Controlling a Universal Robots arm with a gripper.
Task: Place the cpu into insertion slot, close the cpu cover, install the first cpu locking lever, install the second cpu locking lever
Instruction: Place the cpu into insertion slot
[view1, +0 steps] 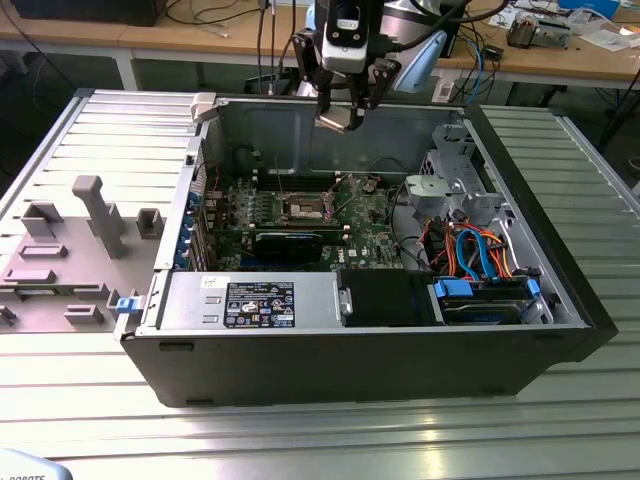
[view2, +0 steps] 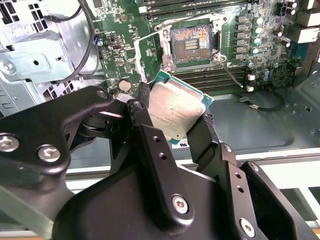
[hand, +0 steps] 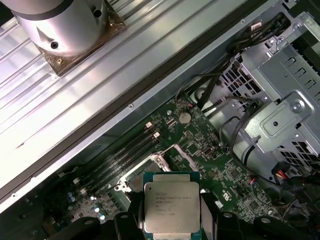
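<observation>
The gripper pinched the chip by its edges, held high over the open computer case and well apart from the bare socket, so none of the four steps looked done.

Gripper hangs below the wrist, pointing straight down. Both black fingers are closed against opposite edges of the cpu. Chip is pinched at the fingertips, metal top facing both wrist views.
</observation>
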